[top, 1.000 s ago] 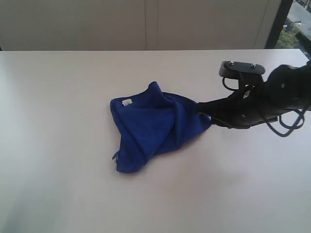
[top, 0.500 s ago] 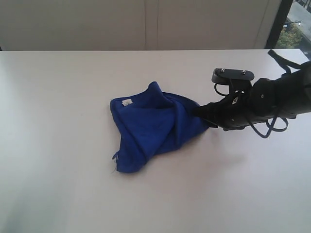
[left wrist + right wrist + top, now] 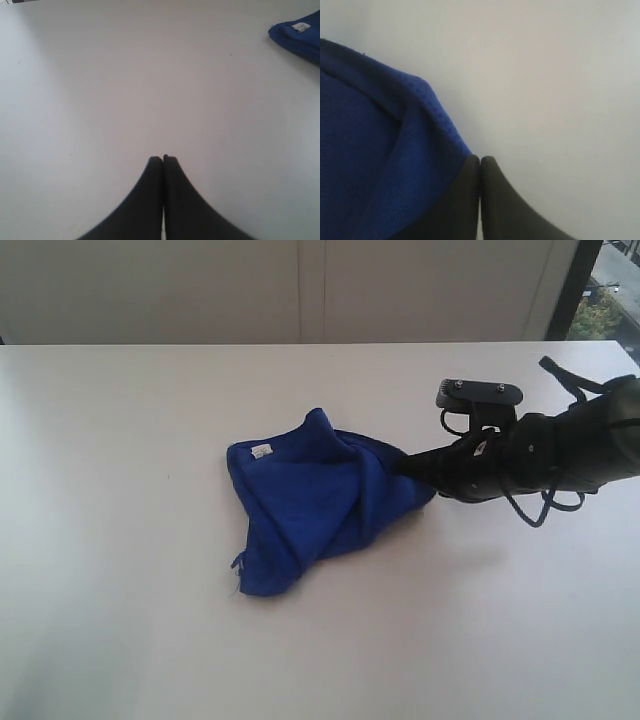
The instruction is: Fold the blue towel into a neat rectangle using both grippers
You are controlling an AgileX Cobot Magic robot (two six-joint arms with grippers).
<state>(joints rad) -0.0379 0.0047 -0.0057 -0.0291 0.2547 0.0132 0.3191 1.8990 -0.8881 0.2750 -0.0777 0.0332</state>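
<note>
The blue towel (image 3: 310,495) lies crumpled in a rough triangle in the middle of the table, its white tag (image 3: 262,450) facing up at the far left corner. My right gripper (image 3: 408,465) is at the towel's right edge. In the right wrist view its jaws (image 3: 480,159) are pressed together with no cloth between them, and the towel (image 3: 375,165) bulges against the side of one finger. My left gripper (image 3: 162,159) is shut and empty over bare table, with a corner of the towel (image 3: 295,40) far off; it is out of the exterior view.
The white table (image 3: 120,570) runs wide on all sides of the towel. A pale wall (image 3: 300,290) stands behind its far edge. The right arm's black cables (image 3: 545,505) loop beside its wrist at the right.
The right arm has shifted left, closer in against the towel's right edge. The towel has kept its shape and place.
</note>
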